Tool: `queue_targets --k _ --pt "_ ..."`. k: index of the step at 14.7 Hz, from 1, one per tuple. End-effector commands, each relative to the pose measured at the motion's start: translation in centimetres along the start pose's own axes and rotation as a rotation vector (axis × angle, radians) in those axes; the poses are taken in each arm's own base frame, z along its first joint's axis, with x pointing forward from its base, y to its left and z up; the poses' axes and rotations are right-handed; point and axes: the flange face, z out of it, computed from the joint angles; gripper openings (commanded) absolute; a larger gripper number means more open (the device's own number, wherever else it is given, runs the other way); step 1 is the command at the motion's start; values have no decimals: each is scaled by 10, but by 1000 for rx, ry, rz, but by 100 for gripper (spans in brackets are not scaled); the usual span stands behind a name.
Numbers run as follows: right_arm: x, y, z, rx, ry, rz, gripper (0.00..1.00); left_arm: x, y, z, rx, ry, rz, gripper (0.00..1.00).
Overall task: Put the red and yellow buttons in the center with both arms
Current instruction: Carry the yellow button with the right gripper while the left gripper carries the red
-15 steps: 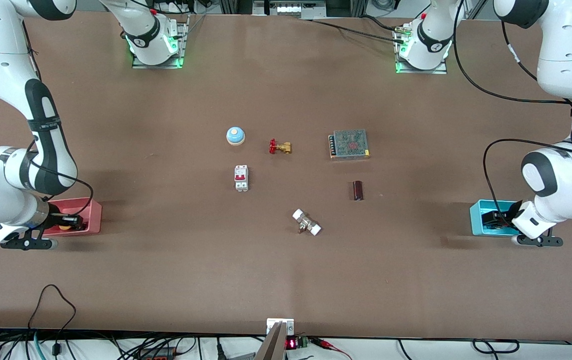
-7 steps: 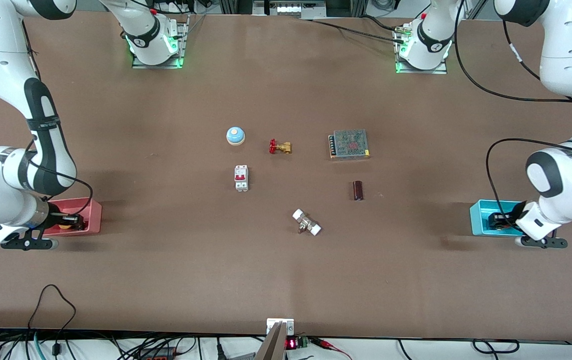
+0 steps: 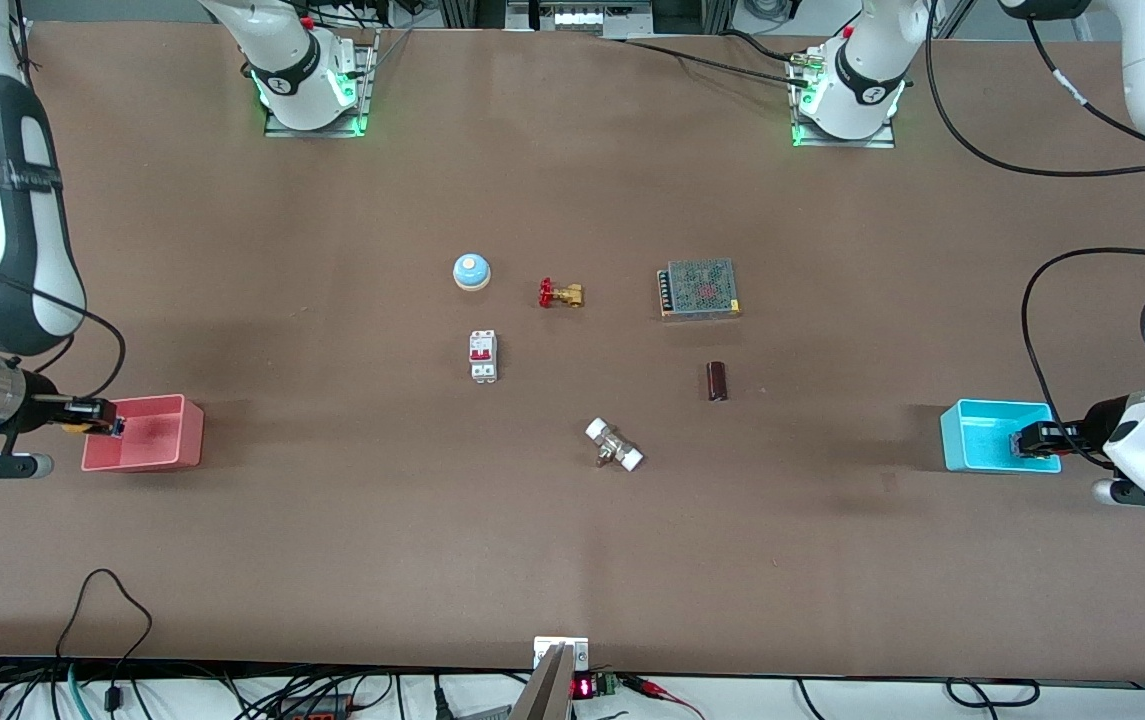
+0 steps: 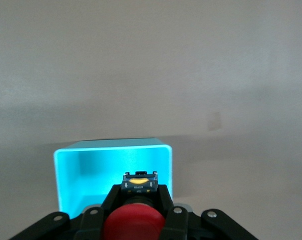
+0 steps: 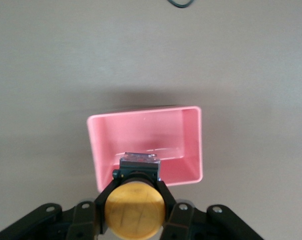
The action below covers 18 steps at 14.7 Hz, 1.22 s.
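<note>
My left gripper (image 4: 138,192) is shut on the red button (image 4: 134,225), whose black base shows between the fingers. It holds the button in the air over the cyan tray (image 4: 65,170); in the front view the gripper (image 3: 1032,438) is above that tray (image 3: 972,440). My right gripper (image 5: 135,182) is shut on the yellow button (image 5: 134,210) and holds it in the air over the pink tray (image 5: 191,145). In the front view it (image 3: 97,414) hangs over the outer edge of that tray (image 3: 162,445). The brown tabletop center (image 3: 592,370) lies between the two trays.
Around the center stand a blue-and-white dome (image 3: 471,271), a brass valve with red handwheel (image 3: 560,294), a white circuit breaker (image 3: 483,356), a metal power supply (image 3: 699,288), a dark red cylinder (image 3: 717,381) and a white-capped fitting (image 3: 614,445).
Both grippers have risen out of their trays, each with its button, and drawn a little toward their own ends of the table. The things in the middle have not moved.
</note>
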Motion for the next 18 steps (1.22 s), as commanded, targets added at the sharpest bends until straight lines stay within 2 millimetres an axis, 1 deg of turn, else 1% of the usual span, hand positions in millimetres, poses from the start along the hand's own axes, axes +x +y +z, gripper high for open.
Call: queue_targets --k 1,2,3,4,6,8,9,11,12,13,15,17,18 --pt "2 -68 -7 47 -10 -77 34 -15 71 -4 -4 35 -79 1" --pt "4 -95 -5 66 -6 -99 34 -27 90 1 -2 52 -89 1" --pt "5 -117 -1 79 -10 -96 33 -37 107 7 -4 54 -78 1" --pt "5 -144 -1 93 -13 -81 33 -48 124 14 -3 53 -83 1" --pt "-1 -207 2 90 -30 -49 33 -64 172 34 -1 61 -103 1" --pt "-8 -252 7 80 -43 -25 33 -82 215 61 17 61 -116 1" --pt "-10 -271 13 77 -46 -31 33 -90 233 73 31 71 -138 1" --pt "-13 -286 31 78 -45 -17 33 -106 268 93 72 90 -159 1" --pt "-16 -297 44 78 -44 -16 33 -111 280 100 87 96 -159 1" --pt "-19 -306 53 77 -37 -24 33 -114 288 106 97 101 -164 1" --pt "-21 -314 70 77 -43 -30 33 -117 297 115 108 94 -162 1" --pt "-22 -318 84 75 -56 -25 33 -116 300 124 104 112 -168 1" --pt "-24 -325 89 74 -61 -34 33 -117 305 134 105 110 -165 1"
